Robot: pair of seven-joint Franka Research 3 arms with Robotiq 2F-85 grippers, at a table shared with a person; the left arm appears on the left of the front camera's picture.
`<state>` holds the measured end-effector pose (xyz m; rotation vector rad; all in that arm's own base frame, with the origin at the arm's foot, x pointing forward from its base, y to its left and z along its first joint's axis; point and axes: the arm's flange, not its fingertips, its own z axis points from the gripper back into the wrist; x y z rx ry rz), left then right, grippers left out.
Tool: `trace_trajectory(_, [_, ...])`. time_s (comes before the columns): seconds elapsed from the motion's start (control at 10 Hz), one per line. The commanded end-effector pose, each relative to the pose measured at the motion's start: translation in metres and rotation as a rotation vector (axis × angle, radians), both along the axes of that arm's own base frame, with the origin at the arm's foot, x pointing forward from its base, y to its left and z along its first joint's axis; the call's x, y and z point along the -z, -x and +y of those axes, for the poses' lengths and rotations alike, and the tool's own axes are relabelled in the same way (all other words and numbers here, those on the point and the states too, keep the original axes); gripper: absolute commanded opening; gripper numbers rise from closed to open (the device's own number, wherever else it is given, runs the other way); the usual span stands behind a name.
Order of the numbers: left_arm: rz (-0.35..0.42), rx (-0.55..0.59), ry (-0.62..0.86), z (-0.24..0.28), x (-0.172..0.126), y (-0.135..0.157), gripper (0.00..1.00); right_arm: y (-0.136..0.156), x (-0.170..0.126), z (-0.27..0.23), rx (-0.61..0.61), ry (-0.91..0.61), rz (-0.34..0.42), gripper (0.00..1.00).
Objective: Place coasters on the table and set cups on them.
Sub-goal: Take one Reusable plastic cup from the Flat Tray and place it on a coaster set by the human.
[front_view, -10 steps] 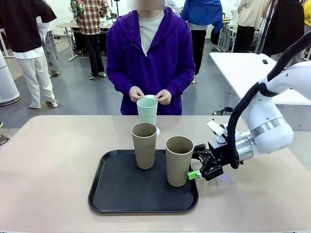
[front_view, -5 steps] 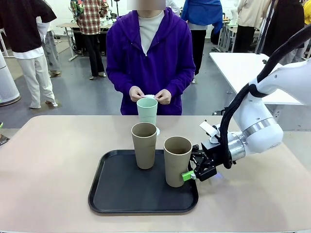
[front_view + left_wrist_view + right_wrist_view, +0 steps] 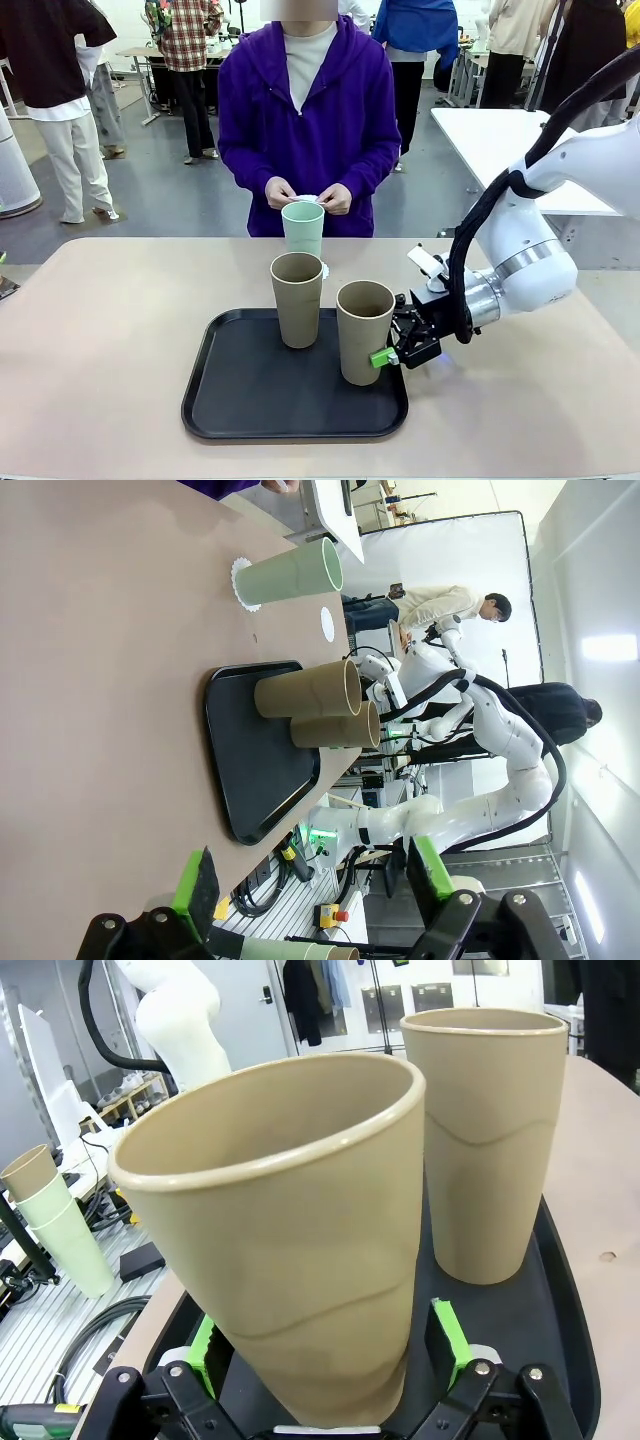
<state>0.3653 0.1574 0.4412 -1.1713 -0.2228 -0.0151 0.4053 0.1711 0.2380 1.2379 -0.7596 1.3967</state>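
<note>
the mint cup (image 3: pixel 303 228) stood on its coaster (image 3: pixel 240 583) on the table (image 3: pixel 110 330) (one done), but both brown cups (image 3: pixel 297 298) stood on the black tray (image 3: pixel 250 400), and the right gripper (image 3: pixel 325 1350) sat wide open around the nearer brown cup (image 3: pixel 365 330), holding nothing.

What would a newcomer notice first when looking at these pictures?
First, the open jaws of the right arm, standing either side of the nearer taupe cup on the black tray in the middle of the table. Then the mint cup on a lacy coaster near the far edge, before a person in a purple hoodie.
</note>
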Motion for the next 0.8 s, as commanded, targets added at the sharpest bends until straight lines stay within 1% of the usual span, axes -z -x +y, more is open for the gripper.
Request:
trace_trajectory(0.0, [-0.012, 0.004, 0.009, 0.001, -0.002, 0.000, 1.00, -0.003, 0.004, 0.015, 0.001, -0.033, -0.021, 1.00])
trace_trajectory(0.5, [-0.012, 0.004, 0.009, 0.001, -0.002, 0.000, 1.00, -0.002, 0.005, 0.030, -0.045, -0.029, 0.007, 1.00])
trace_trajectory(0.6, [-0.012, 0.004, 0.009, 0.001, -0.002, 0.000, 1.00, -0.001, 0.005, 0.029, -0.060, -0.036, 0.008, 0.41])
trace_trajectory(0.7, [-0.012, 0.004, 0.009, 0.001, -0.002, 0.000, 1.00, -0.001, 0.004, 0.028, -0.043, -0.050, 0.010, 0.41])
